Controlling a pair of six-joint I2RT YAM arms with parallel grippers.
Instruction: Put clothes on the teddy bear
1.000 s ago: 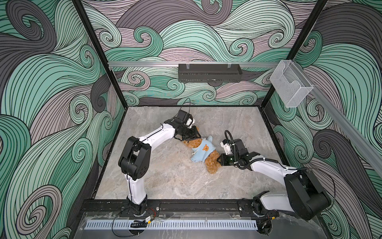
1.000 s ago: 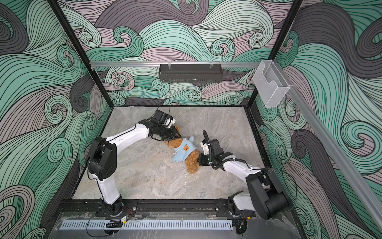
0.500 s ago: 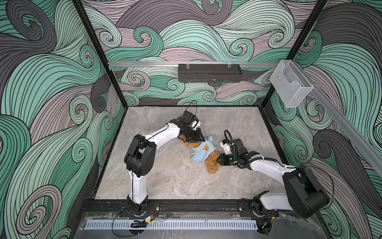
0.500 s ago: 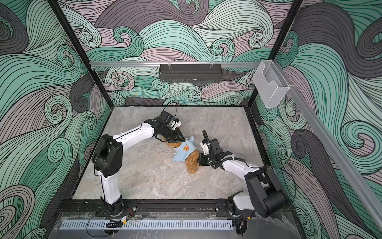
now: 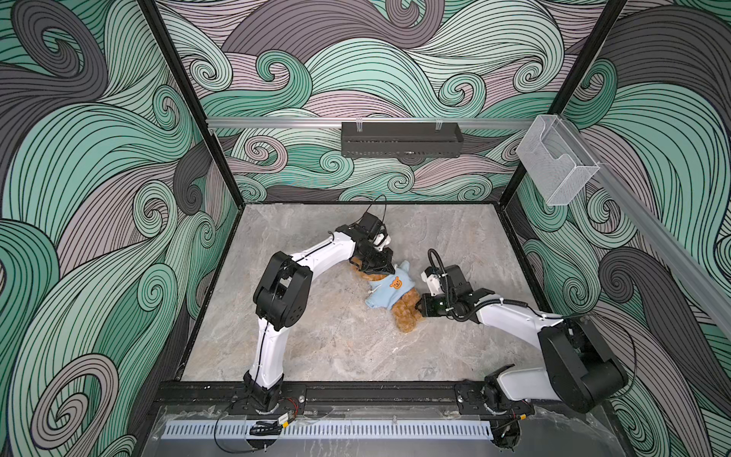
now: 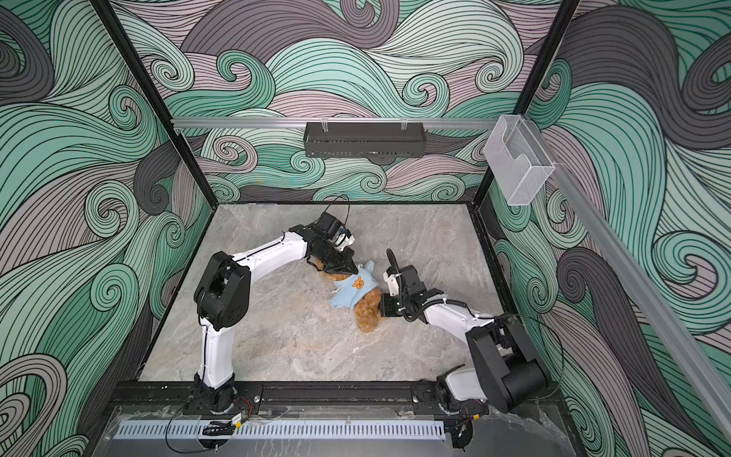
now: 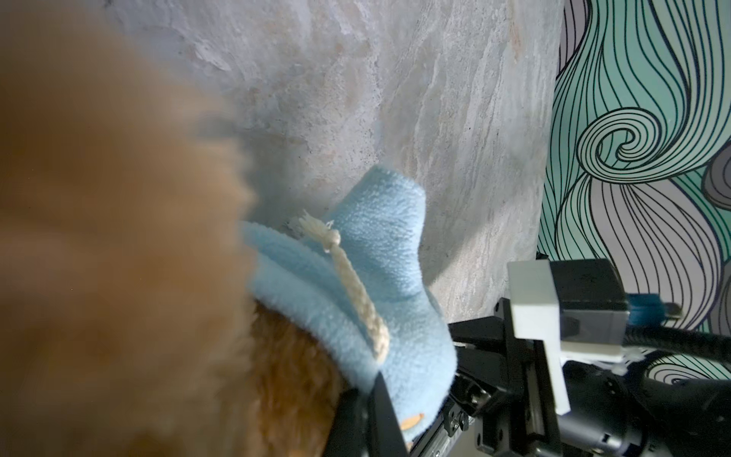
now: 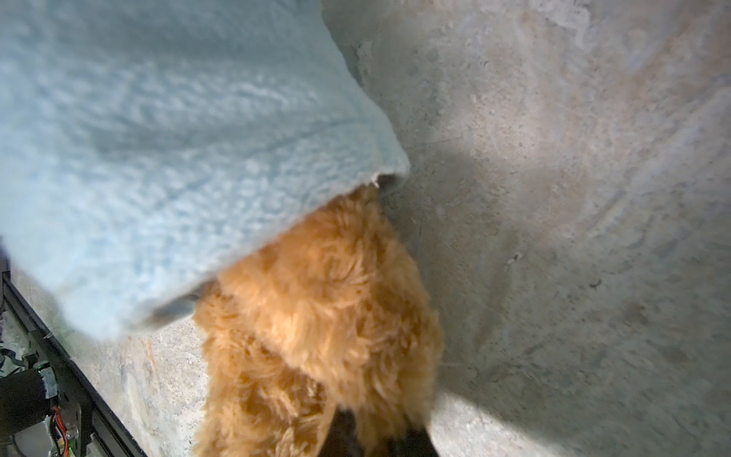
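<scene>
Left gripper (image 5: 384, 266) has slid in toward the bear and pinched shut on the hood edge of the light-blue hoodie (image 5: 389, 291). Teddy bear (image 5: 405, 314) lies mid-table, hoodie over its torso, head far-left, legs near-right. Right gripper (image 5: 420, 310) is clamped on a furry leg. Marble table (image 5: 316, 348) lies underneath.

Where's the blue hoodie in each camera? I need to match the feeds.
Top view: hoodie near centre, slightly low, on the teddy bear.
Top view: hoodie near centre likewise.
Left wrist: hoodie at centre, running to the bottom edge.
Right wrist: hoodie fills the upper left.
Shared landmark: the teddy bear's golden fur against the blue fleece.
</scene>
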